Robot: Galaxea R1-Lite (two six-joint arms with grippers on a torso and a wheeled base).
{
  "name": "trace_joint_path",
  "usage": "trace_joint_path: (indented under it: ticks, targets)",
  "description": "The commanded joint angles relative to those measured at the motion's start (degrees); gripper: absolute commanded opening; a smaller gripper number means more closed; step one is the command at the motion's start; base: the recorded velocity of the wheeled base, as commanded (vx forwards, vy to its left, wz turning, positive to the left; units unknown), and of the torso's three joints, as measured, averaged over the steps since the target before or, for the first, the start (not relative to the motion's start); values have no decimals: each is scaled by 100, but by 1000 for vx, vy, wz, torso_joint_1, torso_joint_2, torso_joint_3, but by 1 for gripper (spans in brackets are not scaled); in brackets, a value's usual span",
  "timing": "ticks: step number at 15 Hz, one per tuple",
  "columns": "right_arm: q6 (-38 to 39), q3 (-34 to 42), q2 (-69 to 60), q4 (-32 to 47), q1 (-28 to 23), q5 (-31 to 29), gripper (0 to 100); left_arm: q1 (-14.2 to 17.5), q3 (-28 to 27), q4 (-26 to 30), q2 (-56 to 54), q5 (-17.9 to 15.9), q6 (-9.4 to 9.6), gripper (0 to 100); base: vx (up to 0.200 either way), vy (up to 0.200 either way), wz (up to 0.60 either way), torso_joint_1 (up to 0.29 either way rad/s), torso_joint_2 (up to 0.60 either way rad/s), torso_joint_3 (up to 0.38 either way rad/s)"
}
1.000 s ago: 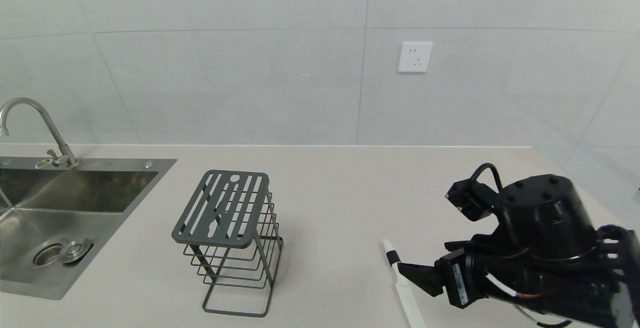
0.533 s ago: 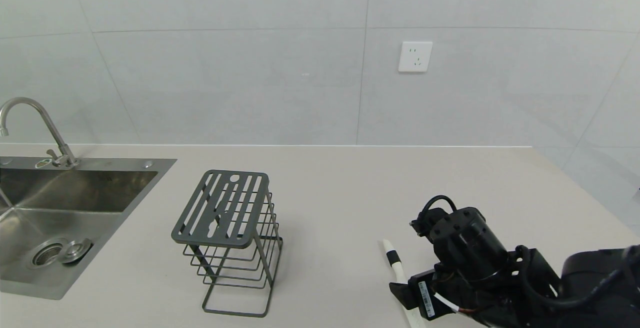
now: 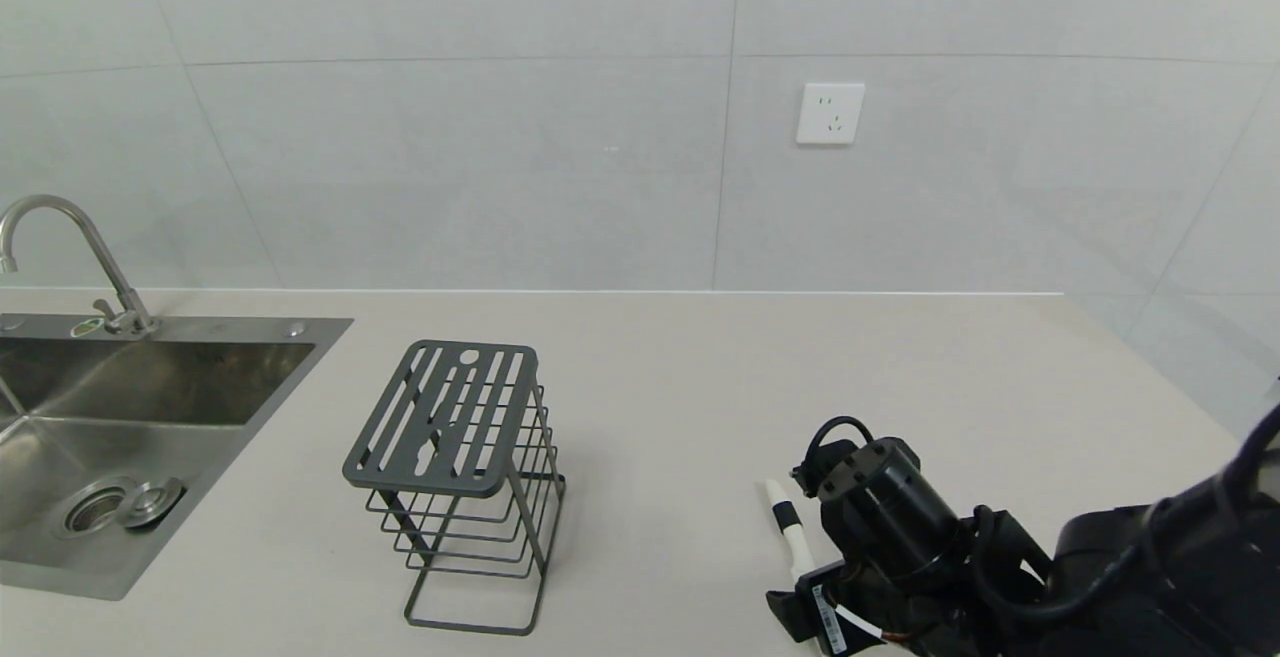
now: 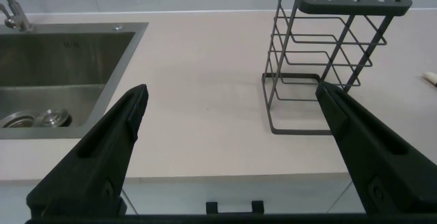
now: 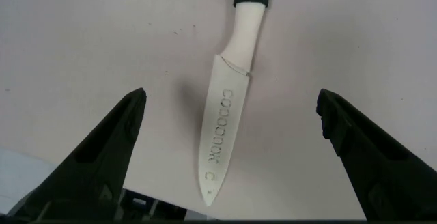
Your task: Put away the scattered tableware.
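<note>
A white knife (image 3: 787, 529) with a black band on its handle lies flat on the beige counter, right of the rack. My right arm's wrist (image 3: 880, 527) hangs low over its blade end. In the right wrist view my right gripper (image 5: 231, 108) is open, one finger on each side of the white blade (image 5: 220, 138), not touching it. The dark wire knife rack (image 3: 455, 477) with a slotted top stands at the counter's middle. My left gripper (image 4: 231, 91) is open and holds nothing, off the counter's front edge facing the rack (image 4: 338, 46). The knife's handle end (image 4: 430, 78) shows there too.
A steel sink (image 3: 120, 437) with a drain and a curved faucet (image 3: 70, 247) takes up the counter's left; its basin (image 4: 61, 67) lies beside the rack. A tiled wall with a socket (image 3: 830, 113) closes the back. The counter ends at the right.
My right arm has dropped and moved left, from beside the knife to low over its blade. The knife, the rack and the camera have stayed put.
</note>
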Motion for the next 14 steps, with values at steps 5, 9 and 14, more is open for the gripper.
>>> trace_joint_path:
  ticks: [5,9,14]
  targets:
    - [-58,-351,546,-25,-310,-1,100,2,0,-1,7,-9,-1,100,0,0,0,0,0,0]
    - [-67,-439,713,-86,-310,-1,100,2,0,-1,7,-9,-1,100,0,0,0,0,0,0]
    - [-243,-703,959,-201,-266,-1,100,-7,0,-1,7,-9,-1,100,0,0,0,0,0,0]
